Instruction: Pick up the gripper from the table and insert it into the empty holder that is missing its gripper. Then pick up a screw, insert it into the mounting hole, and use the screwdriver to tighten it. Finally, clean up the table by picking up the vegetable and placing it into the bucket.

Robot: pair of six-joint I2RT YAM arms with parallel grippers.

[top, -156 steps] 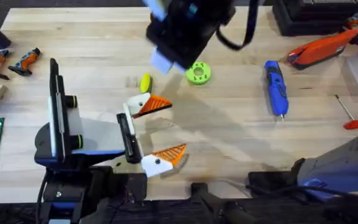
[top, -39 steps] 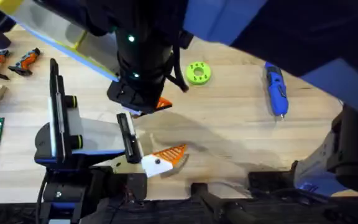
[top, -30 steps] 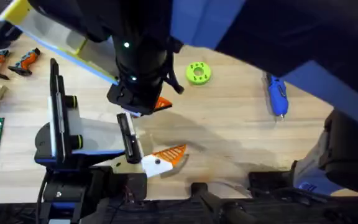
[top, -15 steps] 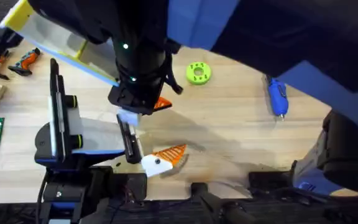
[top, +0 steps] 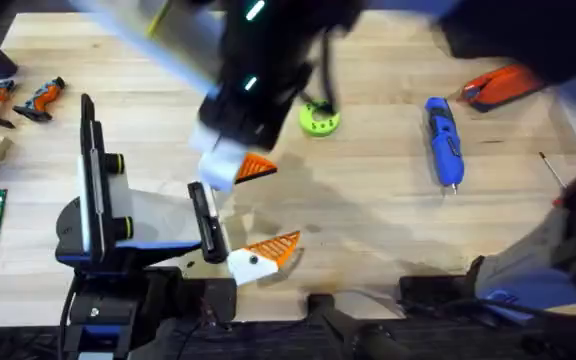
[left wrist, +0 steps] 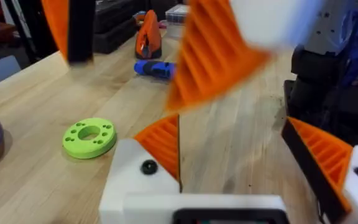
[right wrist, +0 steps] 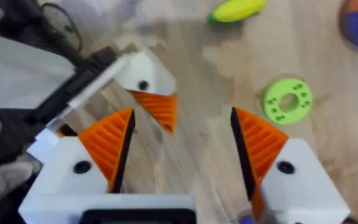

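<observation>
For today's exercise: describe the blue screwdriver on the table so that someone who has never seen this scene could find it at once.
Start at the wooden table in the overhead view and look to its right half. The screwdriver lies flat there, between the lime-green disc and the thin red-handled rod. It is the blue, pen-shaped tool there.

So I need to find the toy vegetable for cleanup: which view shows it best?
The right wrist view: the vegetable lies in plain sight on the table, yellow with a green end. In the overhead view the right arm covers that area, and I can't make it out in the left wrist view.
</observation>
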